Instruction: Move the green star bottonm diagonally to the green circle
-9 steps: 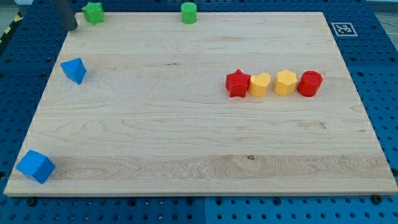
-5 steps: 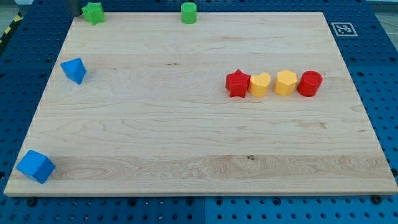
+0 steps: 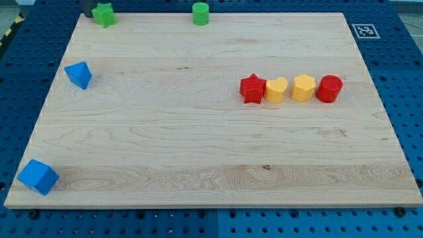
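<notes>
The green star (image 3: 103, 14) sits at the board's top edge near the view's top left corner. The green circle (image 3: 200, 13) stands on the same top edge, well to the star's right. My tip (image 3: 87, 14) shows only as a short dark stub at the frame's top, right against the star's left side. The rest of the rod is out of frame.
A blue block (image 3: 78, 75) lies at the left edge and a blue cube (image 3: 38, 176) at the bottom left corner. A row of red star (image 3: 252, 88), yellow heart (image 3: 276, 89), yellow hexagon (image 3: 303, 87) and red block (image 3: 329, 88) sits right of centre.
My tip moved up and to the right, from below-left of the green star to its left side. The star shifted slightly to the right.
</notes>
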You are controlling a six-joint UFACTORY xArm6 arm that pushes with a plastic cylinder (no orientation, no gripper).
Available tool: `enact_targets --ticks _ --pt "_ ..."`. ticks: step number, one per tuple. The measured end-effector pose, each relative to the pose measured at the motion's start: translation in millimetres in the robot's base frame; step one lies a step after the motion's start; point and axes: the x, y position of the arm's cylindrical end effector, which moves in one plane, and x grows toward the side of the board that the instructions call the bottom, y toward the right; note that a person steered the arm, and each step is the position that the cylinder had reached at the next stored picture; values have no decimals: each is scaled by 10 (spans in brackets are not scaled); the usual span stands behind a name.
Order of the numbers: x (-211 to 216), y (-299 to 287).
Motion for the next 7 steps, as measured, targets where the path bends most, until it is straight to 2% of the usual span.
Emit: enact_targets --ticks 3,5,6,7 --pt "-2 311" --pt "11 804" --pt "138 930" --pt "483 931"
